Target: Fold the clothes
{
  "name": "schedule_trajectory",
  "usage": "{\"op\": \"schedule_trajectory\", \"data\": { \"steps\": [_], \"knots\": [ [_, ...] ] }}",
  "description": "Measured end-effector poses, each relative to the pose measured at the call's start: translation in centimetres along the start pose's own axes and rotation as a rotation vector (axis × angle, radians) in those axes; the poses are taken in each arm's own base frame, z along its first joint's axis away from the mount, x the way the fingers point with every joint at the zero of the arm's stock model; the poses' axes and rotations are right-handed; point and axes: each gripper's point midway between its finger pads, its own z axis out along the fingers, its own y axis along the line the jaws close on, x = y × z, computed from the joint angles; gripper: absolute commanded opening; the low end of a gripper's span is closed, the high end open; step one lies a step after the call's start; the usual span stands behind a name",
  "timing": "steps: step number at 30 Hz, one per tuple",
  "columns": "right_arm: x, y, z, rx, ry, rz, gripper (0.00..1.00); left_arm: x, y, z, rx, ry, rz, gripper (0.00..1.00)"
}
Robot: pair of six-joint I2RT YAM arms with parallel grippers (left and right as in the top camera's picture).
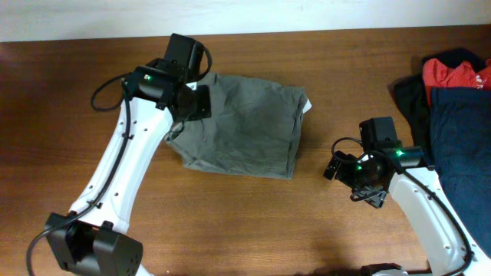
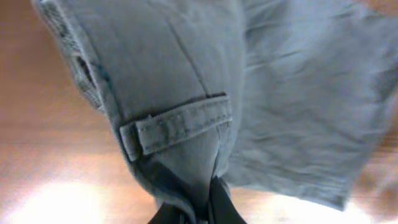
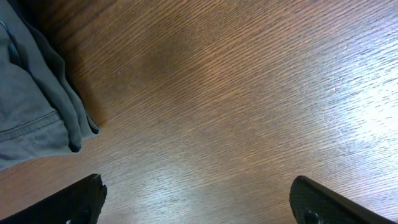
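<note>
A brown wooden table (image 1: 322, 230) fills the overhead view, with a pale strip of wall along the top edge. At the left, the white left arm reaches from the lower left corner up to the upper left of the frame. There the left gripper (image 2: 199, 213) is pressed together, pinching a fold of the clothes (image 1: 245, 126) at their left edge. In the left wrist view the grey-olive cloth rises in a ridge from the dark fingertips, and a belt loop (image 2: 177, 127) crosses it. The clothes lie as a rough rectangle in the upper middle of the table, a bit of white label (image 1: 308, 106) showing at the right corner. Right of them, apart from the cloth, the right gripper (image 3: 199, 211) hovers over bare wood with its fingers (image 3: 81, 199) spread wide, holding nothing. At the far right edge lies a pile with a navy garment (image 1: 460, 153) and a red garment (image 1: 453, 73).
</note>
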Motion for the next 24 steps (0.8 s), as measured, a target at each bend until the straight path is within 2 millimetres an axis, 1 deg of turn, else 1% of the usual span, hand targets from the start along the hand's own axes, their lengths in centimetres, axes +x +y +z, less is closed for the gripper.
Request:
{"op": "schedule_trajectory", "data": {
  "steps": [4,7,11,14,18,21,24],
  "knots": [
    [0.0,0.0,0.0,0.000,0.000,0.000,0.99,1.3,2.3,-0.2,-0.093,0.052,-0.008,0.01],
    [0.0,0.0,0.0,0.000,0.000,0.000,0.99,1.9,4.2,-0.8,-0.143,0.071,-0.029,0.01],
    [0.0,0.0,0.0,0.000,0.000,0.000,0.99,2.2,7.1,-2.8,-0.193,0.056,-0.081,0.01],
    [0.0,0.0,0.0,0.000,0.000,0.000,0.99,2.1,8.9,-4.5,-0.213,0.021,-0.119,0.01],
    [0.0,0.0,0.0,0.000,0.000,0.000,0.99,1.9,10.7,-5.8,-0.232,-0.011,-0.144,0.01],
    [0.0,0.0,0.0,0.000,0.000,0.000,0.99,1.8,11.5,-6.0,-0.254,-0.014,-0.146,0.01],
    [0.0,0.0,0.0,0.000,0.000,0.000,0.99,1.7,11.7,-6.0,-0.267,-0.018,-0.142,0.01]
  ]
}}
